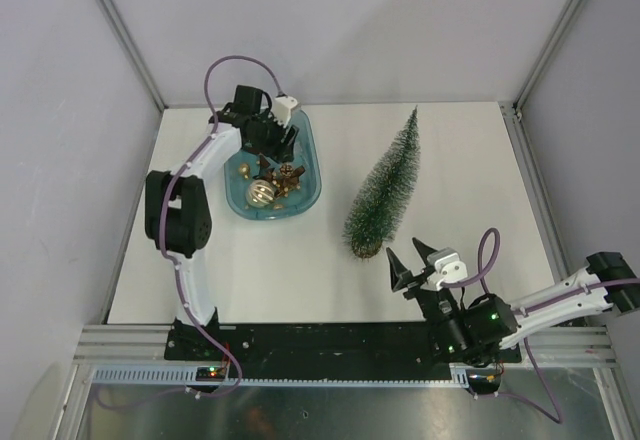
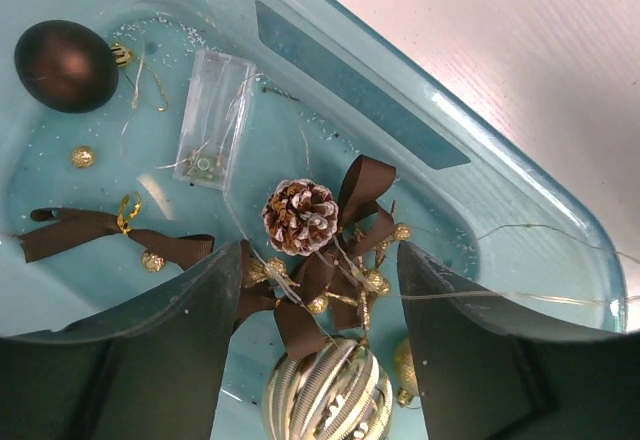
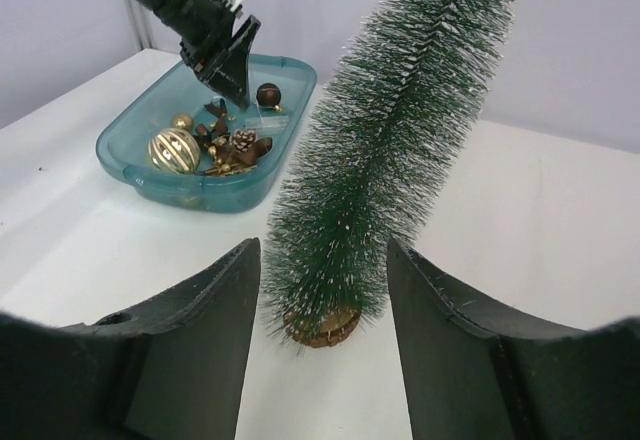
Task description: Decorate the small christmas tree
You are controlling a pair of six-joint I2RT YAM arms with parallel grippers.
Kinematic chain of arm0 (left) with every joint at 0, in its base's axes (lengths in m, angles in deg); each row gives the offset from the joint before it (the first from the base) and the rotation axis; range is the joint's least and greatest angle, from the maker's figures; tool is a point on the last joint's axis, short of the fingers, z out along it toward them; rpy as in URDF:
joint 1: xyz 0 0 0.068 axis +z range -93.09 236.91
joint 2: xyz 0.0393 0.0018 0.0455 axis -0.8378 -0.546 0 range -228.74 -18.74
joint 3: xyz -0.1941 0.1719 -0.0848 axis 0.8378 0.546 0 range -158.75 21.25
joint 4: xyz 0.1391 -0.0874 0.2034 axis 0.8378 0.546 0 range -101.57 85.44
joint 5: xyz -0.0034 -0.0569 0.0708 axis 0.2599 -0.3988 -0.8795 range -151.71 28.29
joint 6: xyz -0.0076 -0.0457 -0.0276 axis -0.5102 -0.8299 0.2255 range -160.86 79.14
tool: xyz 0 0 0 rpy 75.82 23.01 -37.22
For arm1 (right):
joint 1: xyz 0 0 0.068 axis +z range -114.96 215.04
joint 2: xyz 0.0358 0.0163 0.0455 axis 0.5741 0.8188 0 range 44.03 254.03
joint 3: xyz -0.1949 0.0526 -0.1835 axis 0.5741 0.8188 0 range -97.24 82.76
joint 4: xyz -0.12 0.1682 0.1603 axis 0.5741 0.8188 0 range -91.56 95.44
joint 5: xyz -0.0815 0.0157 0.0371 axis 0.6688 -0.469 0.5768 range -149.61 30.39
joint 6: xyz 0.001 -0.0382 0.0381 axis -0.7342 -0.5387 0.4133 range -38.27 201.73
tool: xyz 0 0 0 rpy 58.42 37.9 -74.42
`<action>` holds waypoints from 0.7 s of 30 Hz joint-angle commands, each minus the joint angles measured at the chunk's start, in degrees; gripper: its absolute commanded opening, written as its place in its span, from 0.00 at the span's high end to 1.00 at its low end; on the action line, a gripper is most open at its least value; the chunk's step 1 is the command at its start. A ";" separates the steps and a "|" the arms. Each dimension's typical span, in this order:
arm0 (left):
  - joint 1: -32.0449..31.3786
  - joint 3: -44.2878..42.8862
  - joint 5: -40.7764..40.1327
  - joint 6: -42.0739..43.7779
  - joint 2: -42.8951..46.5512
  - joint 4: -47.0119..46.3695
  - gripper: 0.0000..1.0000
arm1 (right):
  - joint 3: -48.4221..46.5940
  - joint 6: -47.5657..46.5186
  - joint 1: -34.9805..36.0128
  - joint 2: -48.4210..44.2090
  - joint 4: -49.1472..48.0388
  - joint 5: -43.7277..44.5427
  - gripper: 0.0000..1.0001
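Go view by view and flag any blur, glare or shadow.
Top external: even, soft light, small christmas tree sharp. Left wrist: left tool dark and soft-edged, pine cone crisp, pale sheen along the tray rim. Right wrist: right tool blurred, tree sharp.

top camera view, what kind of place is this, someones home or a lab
Most likely a lab test cell, not a home: bare white table inside aluminium framing, plain grey panel walls, robot left arm and right arm bolted to its near edge.
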 commanded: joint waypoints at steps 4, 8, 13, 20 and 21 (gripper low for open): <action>-1.08 -3.49 -0.58 3.98 -2.52 -1.58 0.49 | -2.09 3.14 -1.70 -2.68 -5.30 -1.08 0.43; -1.15 -4.19 -0.90 3.86 -3.84 -2.14 0.50 | -2.08 7.06 -2.24 -4.46 -0.32 -1.67 0.44; -1.25 -6.77 -1.57 3.16 -5.75 -2.59 0.64 | -2.09 11.61 -2.94 -6.15 4.76 -2.30 0.46; -1.29 -7.05 -1.07 2.58 -2.06 -2.63 0.99 | -2.09 13.80 -2.94 -7.18 7.23 -2.15 0.56; -1.29 -6.80 -0.89 2.46 -0.67 -2.67 0.99 | -2.09 13.95 -2.95 -7.29 7.36 -2.18 0.57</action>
